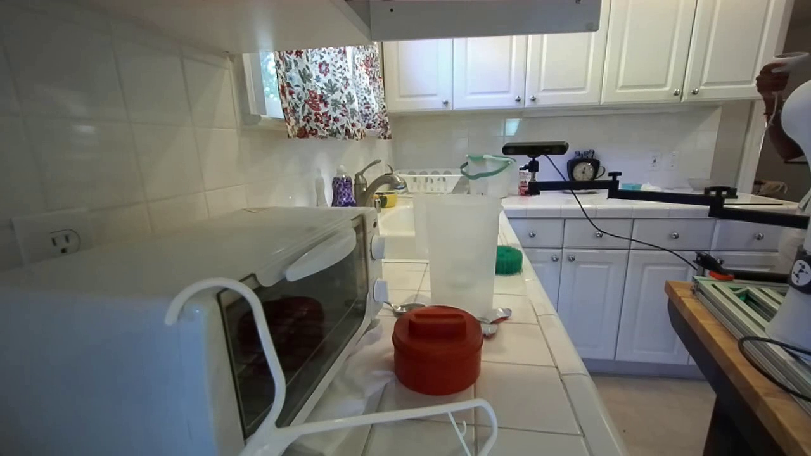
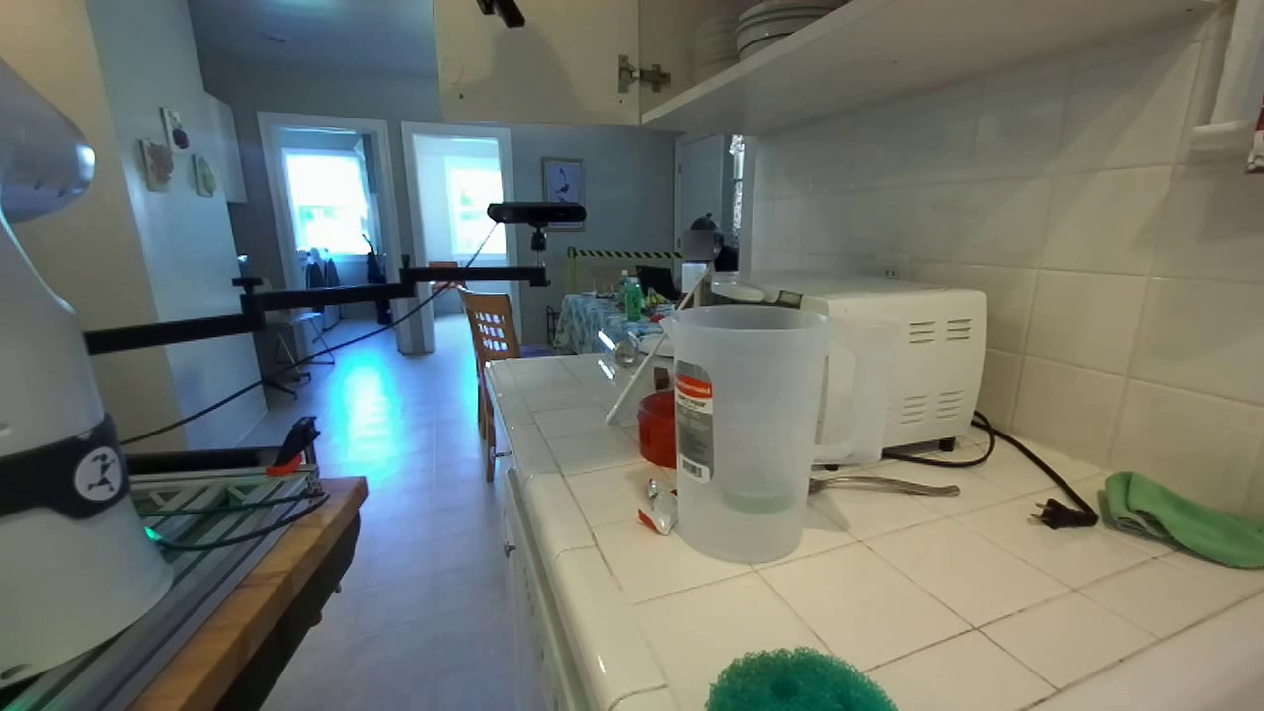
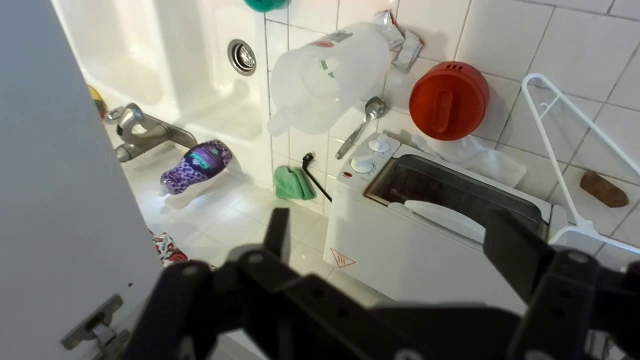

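Note:
My gripper [image 3: 387, 230] is open and empty, with its black fingers wide apart above the white toaster oven [image 3: 390, 250] in the wrist view. It touches nothing that I can see. The toaster oven also shows in both exterior views [image 1: 158, 253] [image 2: 908, 346]. In front of its door sits a red lidded container [image 3: 447, 100], also in an exterior view [image 1: 437, 351]. A translucent pitcher [image 3: 350, 70] stands beside it, upright in both exterior views [image 1: 466, 253] [image 2: 746, 434]. A spoon [image 3: 361, 125] and small packets [image 3: 407, 50] lie near the pitcher. A white hanger [image 3: 550, 145] leans by the oven.
A cabinet door [image 3: 65, 175] stands close at the left of the wrist view. A sink [image 3: 215, 100], faucet [image 3: 145, 132] and purple bottle [image 3: 197, 167] lie beyond the oven. A green cloth [image 2: 1185, 518], green scrubber [image 2: 800, 681] and brown object [image 3: 604, 189] rest on the counter.

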Available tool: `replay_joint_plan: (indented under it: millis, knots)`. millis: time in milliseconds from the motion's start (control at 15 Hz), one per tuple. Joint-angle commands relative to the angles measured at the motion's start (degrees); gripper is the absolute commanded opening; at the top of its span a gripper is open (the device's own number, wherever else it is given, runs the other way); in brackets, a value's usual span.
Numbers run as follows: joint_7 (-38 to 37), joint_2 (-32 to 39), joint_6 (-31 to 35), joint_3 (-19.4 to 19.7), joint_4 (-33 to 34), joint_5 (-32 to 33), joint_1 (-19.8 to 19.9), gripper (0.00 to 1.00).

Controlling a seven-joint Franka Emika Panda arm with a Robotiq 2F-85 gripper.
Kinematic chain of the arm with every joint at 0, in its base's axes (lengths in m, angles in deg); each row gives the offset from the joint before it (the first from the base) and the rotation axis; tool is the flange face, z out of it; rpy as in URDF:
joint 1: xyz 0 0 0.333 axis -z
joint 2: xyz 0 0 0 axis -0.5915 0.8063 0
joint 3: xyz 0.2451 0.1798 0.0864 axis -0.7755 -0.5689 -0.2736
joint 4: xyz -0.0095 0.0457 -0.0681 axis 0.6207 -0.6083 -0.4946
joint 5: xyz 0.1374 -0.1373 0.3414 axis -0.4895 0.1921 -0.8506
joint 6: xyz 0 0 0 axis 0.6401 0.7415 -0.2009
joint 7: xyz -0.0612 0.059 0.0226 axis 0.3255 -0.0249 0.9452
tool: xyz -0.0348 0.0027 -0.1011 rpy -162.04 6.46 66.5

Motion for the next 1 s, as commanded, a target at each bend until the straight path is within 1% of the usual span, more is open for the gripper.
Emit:
replay_joint_plan:
  millis: [0, 133, 267, 733, 933]
  knots:
    - [-1.6, -6.6, -2.0, -0.6, -4.1, 2.1, 0.0, 1.00]
    - [-2.7, -10.1, -3.1, -0.8, -5.6, 2.9, 0.6, 1.00]
    - [-4.2, -12.7, -3.1, -0.1, -7.3, 3.1, 1.3, 1.00]
    - [-6.4, -20.0, 0.3, 3.9, -11.2, 3.1, 5.6, 1.00]
    - [-6.8, -23.3, 1.4, 3.7, -12.2, 3.4, 7.0, 1.00]
